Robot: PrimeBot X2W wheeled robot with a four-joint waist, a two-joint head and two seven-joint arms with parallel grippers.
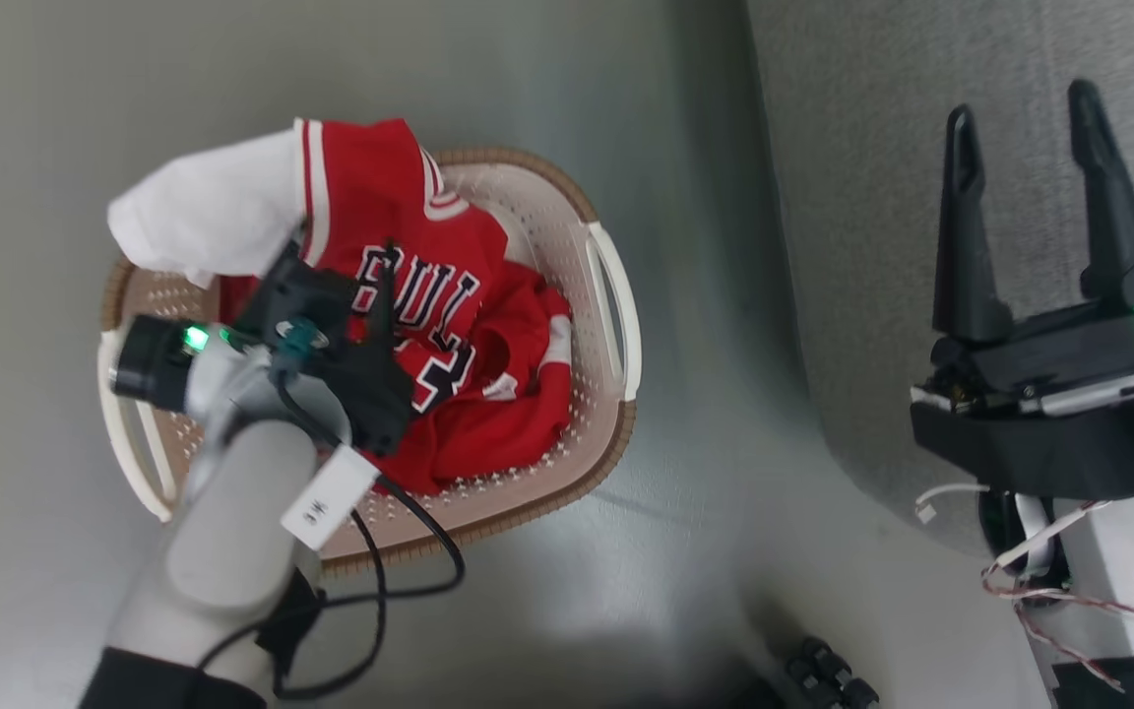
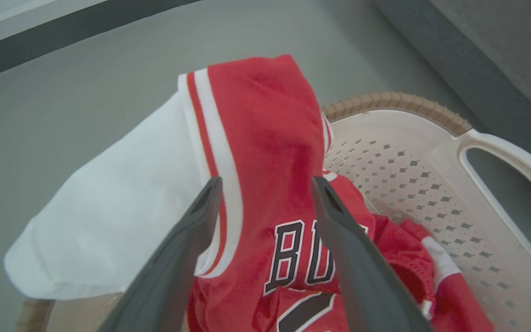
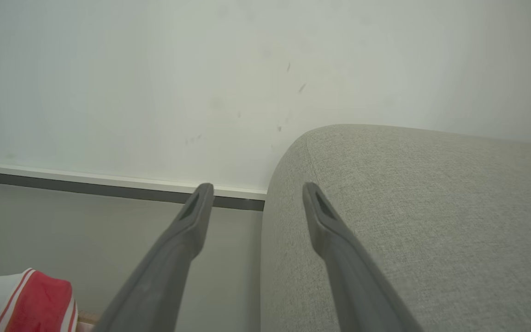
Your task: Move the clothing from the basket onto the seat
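The cream basket (image 1: 614, 295) stands on the floor, left of the grey seat (image 1: 872, 197). A red "BULLS" jersey (image 1: 370, 187) is heaped in it, with a white sleeve (image 1: 203, 212) draped over the far-left rim. Red shorts (image 1: 513, 404) lie bunched beside it on the right. My left gripper (image 1: 370, 276) hangs over the jersey; in the left wrist view this gripper (image 2: 265, 184) is open, its fingers straddling the jersey's (image 2: 265, 115) raised red fold without closing on it. The right gripper (image 1: 1020, 103) is open above the seat edge, empty, and appears as (image 3: 256, 189).
Grey floor surrounds the basket (image 2: 408, 161). A wall with a dark baseboard (image 3: 109, 191) rises behind the seat's (image 3: 431, 207) rounded corner. A black cable (image 1: 409, 571) loops off my left forearm. Small dark wheels (image 1: 828, 675) sit at the bottom edge.
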